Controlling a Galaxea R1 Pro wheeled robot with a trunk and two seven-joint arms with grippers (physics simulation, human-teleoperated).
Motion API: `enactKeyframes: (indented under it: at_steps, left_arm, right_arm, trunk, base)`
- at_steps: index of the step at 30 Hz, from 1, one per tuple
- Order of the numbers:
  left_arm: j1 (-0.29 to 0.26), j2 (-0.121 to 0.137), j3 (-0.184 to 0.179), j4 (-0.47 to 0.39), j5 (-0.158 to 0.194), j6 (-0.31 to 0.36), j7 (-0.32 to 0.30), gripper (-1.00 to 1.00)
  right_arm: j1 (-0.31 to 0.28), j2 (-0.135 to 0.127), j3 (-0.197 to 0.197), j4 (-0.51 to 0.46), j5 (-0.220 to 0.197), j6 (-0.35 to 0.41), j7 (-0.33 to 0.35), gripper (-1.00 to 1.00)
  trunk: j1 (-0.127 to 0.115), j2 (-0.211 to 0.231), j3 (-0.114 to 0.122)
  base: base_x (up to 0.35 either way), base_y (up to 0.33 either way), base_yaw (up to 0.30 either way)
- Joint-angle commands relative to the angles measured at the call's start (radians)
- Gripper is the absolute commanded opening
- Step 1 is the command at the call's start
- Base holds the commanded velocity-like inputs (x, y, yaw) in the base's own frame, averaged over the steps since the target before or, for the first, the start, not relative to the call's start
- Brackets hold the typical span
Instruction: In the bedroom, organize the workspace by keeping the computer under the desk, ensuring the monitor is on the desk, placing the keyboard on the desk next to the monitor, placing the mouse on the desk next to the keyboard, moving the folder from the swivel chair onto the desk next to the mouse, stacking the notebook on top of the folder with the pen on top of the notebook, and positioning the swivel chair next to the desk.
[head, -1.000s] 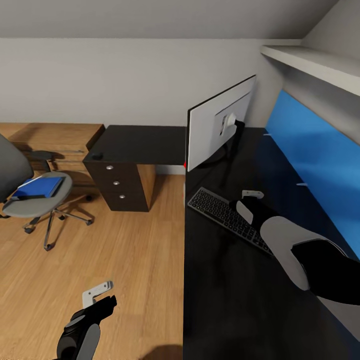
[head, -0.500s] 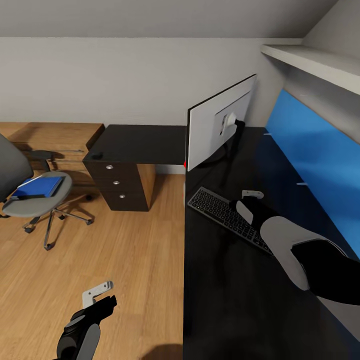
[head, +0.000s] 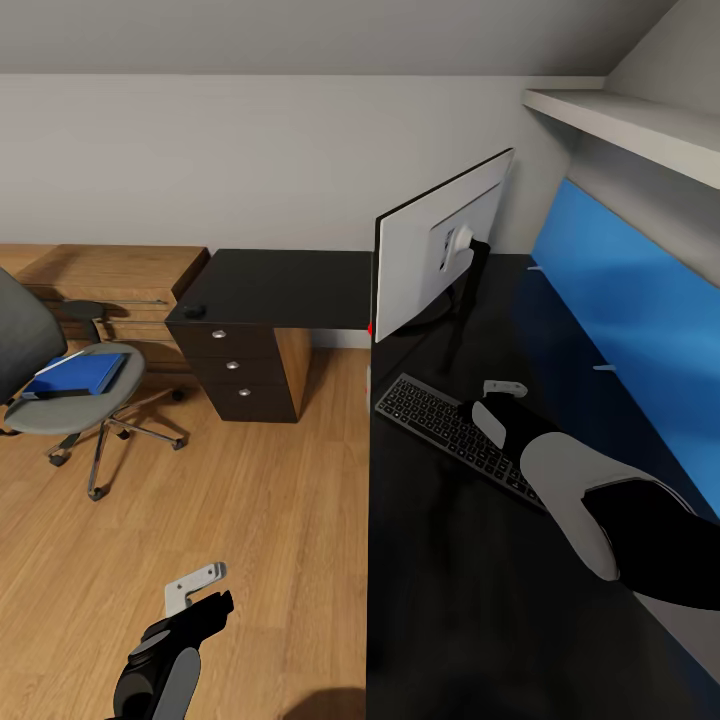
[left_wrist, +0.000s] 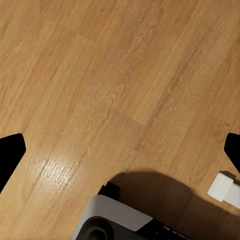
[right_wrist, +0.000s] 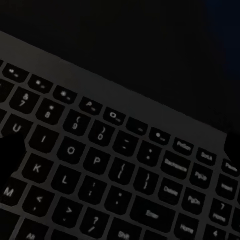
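1. The keyboard (head: 455, 436) lies flat on the desk (head: 450, 600), near the monitor (head: 440, 255). It looks thin, long, stiff and light. I think a long edge is the best place to pinch it, not the keys.
2. The right gripper (head: 497, 398) hangs just over the keys. It is open wide.
3. The left gripper (head: 195, 590) is high over the wood floor (head: 250, 520), spread wide and holding nothing.
4. The blue folder (head: 78, 374) lies on the swivel chair (head: 60, 390), well apart. It looks flat and slippery.
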Motion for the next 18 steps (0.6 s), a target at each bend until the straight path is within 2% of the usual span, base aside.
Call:
enactKeyframes:
  at_steps: [1, 18]
  left_arm:
    - [-0.001, -0.001, 0.001, -0.002, 0.011, 0.002, 0.008, 1.0]
    - [-0.001, -0.001, 0.001, -0.002, 0.011, 0.002, 0.008, 1.0]
  right_arm:
    - [0.0, -0.001, 0.009, -0.002, -0.009, 0.007, -0.005, 1.0]
    - [0.0, 0.001, 0.009, -0.001, -0.009, 0.007, -0.004, 1.0]
  trunk:
    - [0.0, -0.001, -0.001]
    - [0.0, -0.001, -0.007]
  base:
    - [0.0, 0.0, 0.0]
    - [0.0, 0.0, 0.0]
